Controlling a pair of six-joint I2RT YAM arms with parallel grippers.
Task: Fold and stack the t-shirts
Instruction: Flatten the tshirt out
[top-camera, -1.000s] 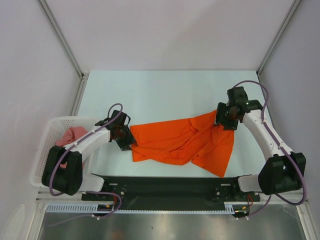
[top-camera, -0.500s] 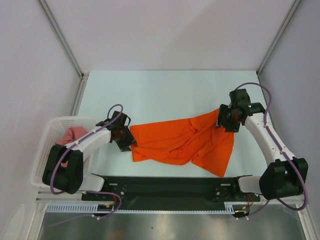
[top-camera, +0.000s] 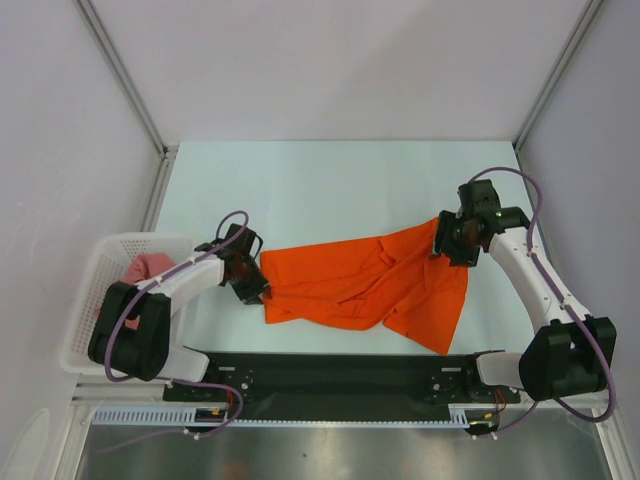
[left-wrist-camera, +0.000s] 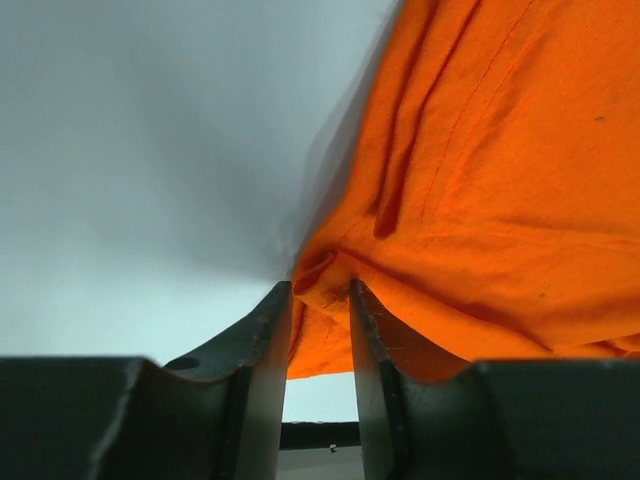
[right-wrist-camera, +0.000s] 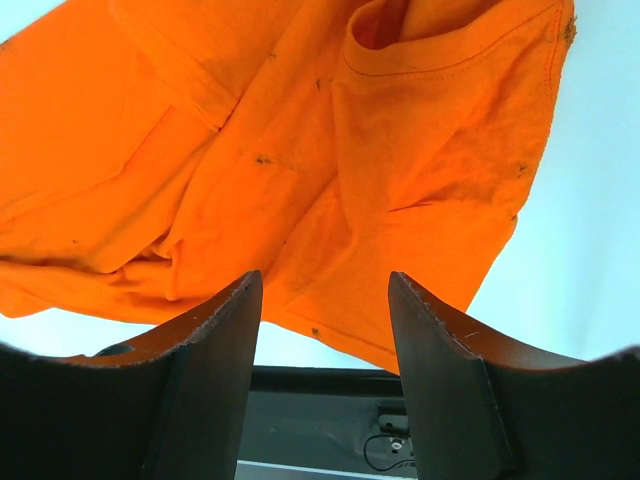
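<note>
"What's on the pale bench (top-camera: 330, 180) inside those white walls?"

"An orange shirt (top-camera: 360, 285), rumpled and spread sideways across the near half. It lies between the two arms, closer to the near edge than the far one."

"And the left gripper (left-wrist-camera: 320, 292)?"

"It is closing on a fold at the shirt's left edge. The cloth bunches between its fingers (left-wrist-camera: 262, 340), which are nearly together."

"The right gripper (right-wrist-camera: 325, 285)?"

"It is over the shirt's far right corner, toward the right edge. Its fingers are partly open with nothing between them, and the collar shows below."

"Any other shirt?"

"A pink shirt (top-camera: 150, 268) lies bunched in a white basket (top-camera: 88, 300) just off the left edge, toward the near left corner."
</note>
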